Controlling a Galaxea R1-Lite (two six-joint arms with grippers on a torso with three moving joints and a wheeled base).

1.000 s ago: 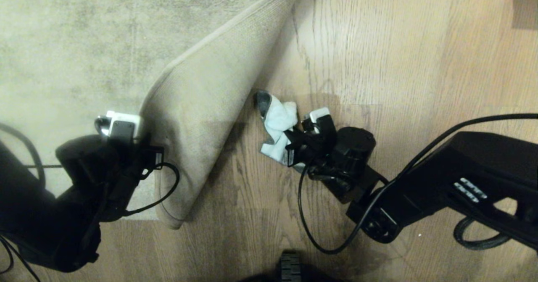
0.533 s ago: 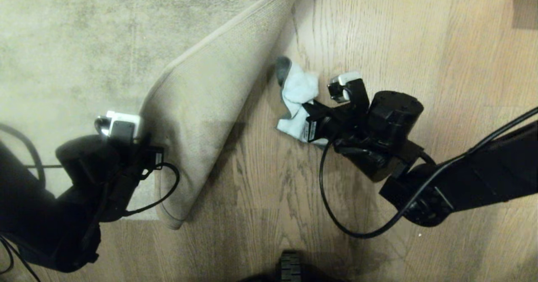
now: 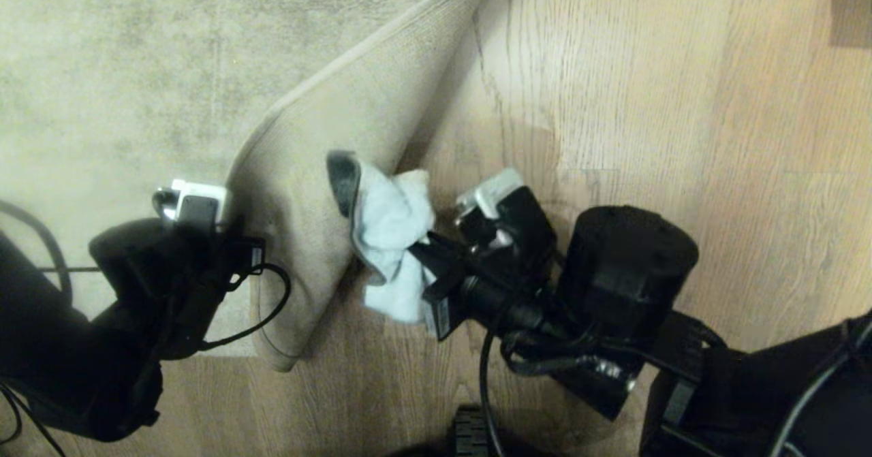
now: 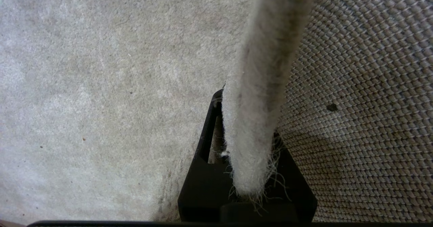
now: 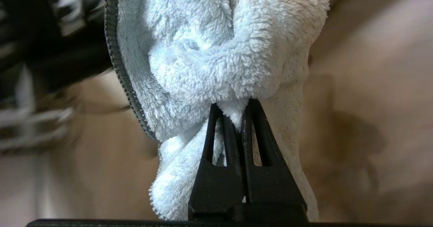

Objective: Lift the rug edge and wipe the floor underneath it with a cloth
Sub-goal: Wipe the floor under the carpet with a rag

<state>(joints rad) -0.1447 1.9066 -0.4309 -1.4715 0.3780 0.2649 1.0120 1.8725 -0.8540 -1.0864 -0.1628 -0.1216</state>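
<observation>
1. The rug (image 3: 136,55) fills the head view's left and far side. It is large and surely heavy, so only a border can be raised, not the whole.
2. The floor (image 3: 647,103), bare oak-grain planks with a slight sheen, takes up the right; it looks smooth enough for fabric to slide on.
3. The rug edge (image 3: 327,171) stands folded up and back, its tan woven backing facing the right arm. It looks stiff enough to hold a flap yet bends along a crease. The hem is the place to grip.
4. The left gripper (image 4: 248,159) is clamped on that hem near the corner, pile on one side, backing on the other.
5. The cloth (image 3: 392,232) is small, fluffy, light and limp, bunched in the right gripper well above the planks. It is best pinched at a gathered fold.
6. The right gripper (image 5: 242,118) has its jaws closed tight on such a fold.
</observation>
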